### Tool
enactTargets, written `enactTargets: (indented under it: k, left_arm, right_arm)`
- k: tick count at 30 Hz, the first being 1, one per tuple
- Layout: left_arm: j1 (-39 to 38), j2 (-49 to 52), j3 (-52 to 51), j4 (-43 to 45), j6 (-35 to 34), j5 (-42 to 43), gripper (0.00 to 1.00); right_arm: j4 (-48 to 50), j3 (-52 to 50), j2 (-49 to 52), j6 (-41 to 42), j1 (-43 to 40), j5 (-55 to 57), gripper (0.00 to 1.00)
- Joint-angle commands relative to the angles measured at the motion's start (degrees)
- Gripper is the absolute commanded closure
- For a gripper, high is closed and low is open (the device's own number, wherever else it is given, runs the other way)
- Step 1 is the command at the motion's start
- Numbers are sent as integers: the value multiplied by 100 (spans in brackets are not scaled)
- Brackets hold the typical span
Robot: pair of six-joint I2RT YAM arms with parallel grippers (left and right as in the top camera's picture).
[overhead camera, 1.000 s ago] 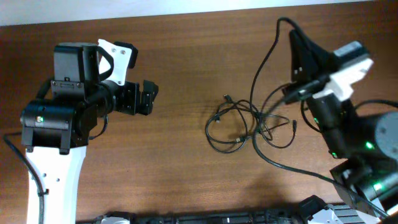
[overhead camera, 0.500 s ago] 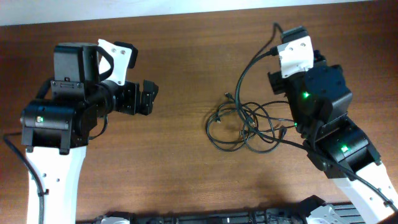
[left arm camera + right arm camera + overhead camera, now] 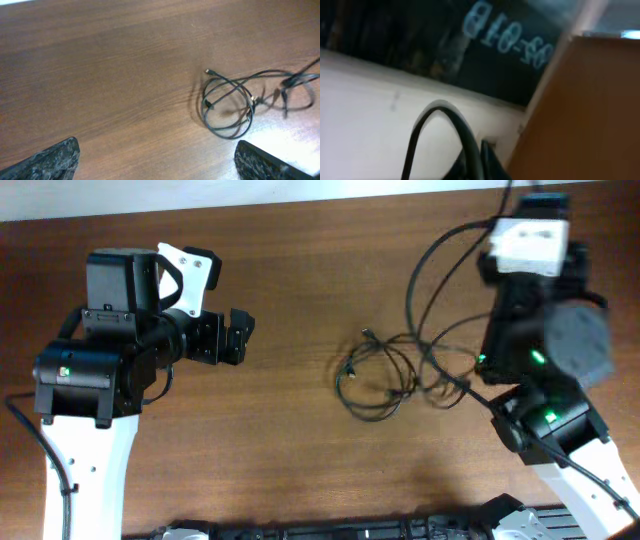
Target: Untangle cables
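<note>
Now | left fingers [image 3: 55, 160] wide open, away from cables [image 3: 380, 375] | right fingers [image 3: 487, 162] shut tight, blurry | cables tangled on tabletop [image 3: 290, 430]

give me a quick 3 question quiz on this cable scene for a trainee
1. True or false: the left claw stands open.
2. Where do the cables lie? A) between the left claw's fingers B) on the table, nearer the right arm C) hanging off the table's edge
3. Short answer: does the left claw touch the cables?
Key: 1 true; 2 B; 3 no, it is well apart from them.
</note>
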Motion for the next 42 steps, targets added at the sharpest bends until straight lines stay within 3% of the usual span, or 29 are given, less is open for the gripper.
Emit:
enactTargets:
  k: [1, 4, 6, 11, 18, 28, 31, 34, 39, 42]
  left_arm:
    - [20, -24, 31, -2, 90, 61, 1]
    - [20, -24, 31, -2, 90, 61, 1]
    - [20, -24, 31, -2, 92, 61, 1]
    - [20, -24, 31, -2, 90, 61, 1]
    - [20, -24, 31, -2, 92, 61, 1]
    - [20, -24, 31, -2, 90, 61, 1]
    - [20, -24, 31, -2, 90, 61, 1]
    - [20, -24, 31, -2, 92, 61, 1]
    - [20, -24, 31, -2, 90, 61, 1]
    - [20, -24, 31, -2, 90, 61, 1]
  right_arm:
    - [2039, 103, -66, -337, -15, 74, 96]
    - [3344, 118, -66, -671, -15, -308, 96]
    - [3560, 181, -66, -876, -15, -560, 96]
    - [3526, 387, -59, -1523, -17, -787, 96]
    - [3530, 387, -59, -3119, -17, -1397, 96]
    - [2872, 385, 125, -3187, -17, -284, 96]
    - [2636, 457, 372, -3180, -433, 221, 96]
    - [1537, 1084, 706, -2981, -951, 682, 96]
    - [-1963, 3611, 1869, -1471, -2044, 1043, 96]
    - [-2844, 4907, 2586, -1110, -2588, 1043, 96]
